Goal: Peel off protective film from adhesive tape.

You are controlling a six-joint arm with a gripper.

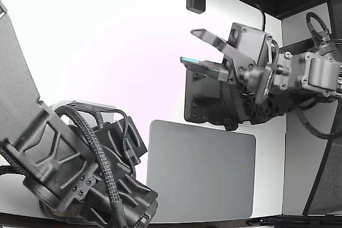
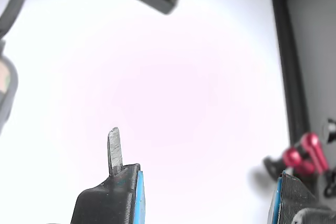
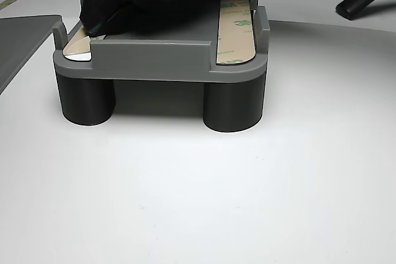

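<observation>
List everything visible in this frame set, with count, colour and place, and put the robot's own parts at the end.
Fixture: one, grey, on round legs on the white surface in the other view.
Tape strip: one, beige liner with green print, lying in the fixture's slot on that view's right.
Second strip: one, beige with a white patch at its corner, on that view's left, partly under a black part.
Mat: one, grey, flat on the white table in the exterior view.
Red clips: a cluster, count unclear, by the wrist view's edge.
Second arm: one, black, on the exterior view's left.
Gripper: one, black with blue pads, open, a thin grey sliver stuck to one finger.
</observation>
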